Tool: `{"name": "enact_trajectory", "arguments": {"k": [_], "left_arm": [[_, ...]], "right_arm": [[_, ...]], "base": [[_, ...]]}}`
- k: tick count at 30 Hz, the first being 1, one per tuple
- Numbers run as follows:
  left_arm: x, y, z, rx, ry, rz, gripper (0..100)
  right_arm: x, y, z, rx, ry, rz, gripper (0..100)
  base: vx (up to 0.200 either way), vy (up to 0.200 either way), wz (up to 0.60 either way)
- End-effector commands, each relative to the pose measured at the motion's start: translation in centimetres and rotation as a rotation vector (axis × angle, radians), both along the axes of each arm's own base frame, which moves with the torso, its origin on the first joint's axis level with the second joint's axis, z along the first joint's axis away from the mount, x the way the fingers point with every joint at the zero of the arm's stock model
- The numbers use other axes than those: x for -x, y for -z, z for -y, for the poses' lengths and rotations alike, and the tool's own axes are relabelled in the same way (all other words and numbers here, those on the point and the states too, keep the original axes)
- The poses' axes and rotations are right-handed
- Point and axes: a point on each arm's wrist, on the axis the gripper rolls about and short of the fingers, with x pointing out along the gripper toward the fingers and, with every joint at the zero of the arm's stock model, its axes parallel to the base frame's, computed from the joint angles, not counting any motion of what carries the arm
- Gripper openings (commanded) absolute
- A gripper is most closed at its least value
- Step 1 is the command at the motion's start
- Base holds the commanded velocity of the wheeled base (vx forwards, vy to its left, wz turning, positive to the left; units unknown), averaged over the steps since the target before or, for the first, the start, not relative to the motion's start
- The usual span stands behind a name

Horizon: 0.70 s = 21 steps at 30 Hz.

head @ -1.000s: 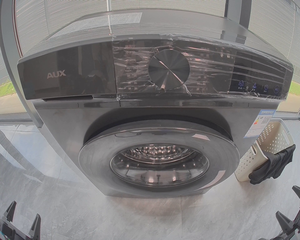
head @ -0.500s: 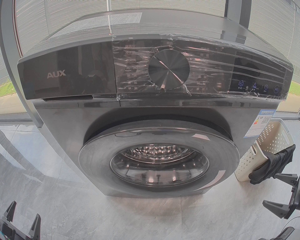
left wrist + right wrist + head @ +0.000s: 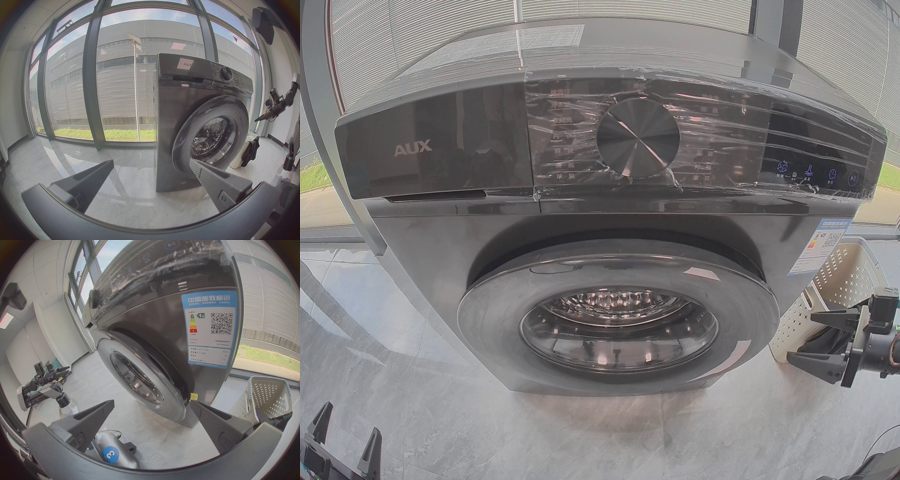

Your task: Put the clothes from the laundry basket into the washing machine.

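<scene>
- My right gripper, spread wide, hovers beside the laundry basket; a black garment hangs over its rim.
- Left gripper is spread too, low, well apart.
- My worry: the washing machine door looks shut, so grabbed clothes would have nowhere to go.

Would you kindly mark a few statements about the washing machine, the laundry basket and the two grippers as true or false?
1. The washing machine door is shut. True.
2. The right gripper holds the dark garment. False: it is open and empty; the garment hangs over the basket's rim.
3. The laundry basket stands beside the washing machine, on the robot's right. True.
4. The left gripper is shut. False: it is open.
</scene>
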Motion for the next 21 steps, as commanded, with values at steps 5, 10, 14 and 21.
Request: {"name": "enact_trajectory", "arguments": {"k": [5,10,14,21], "left_arm": [[0.0,0.4,0.0,0.000,0.000,0.002,100],[0.0,0.4,0.0,0.000,-0.001,0.002,100],[0.0,0.4,0.0,0.000,0.000,0.002,100],[0.0,0.4,0.0,0.004,0.000,0.002,100]], "right_arm": [[-4.0,1.4,-0.9,0.015,-0.005,-0.060,100],[-5.3,1.5,-1.2,0.012,-0.004,-0.054,100],[-5.9,1.6,-1.9,0.014,-0.034,-0.063,100],[-6.7,1.9,-3.0,0.019,-0.073,-0.086,100]], "base": [[0.000,0.000,0.00],[0.000,0.000,0.00],[0.000,0.000,0.00],[0.000,0.000,0.00]]}}
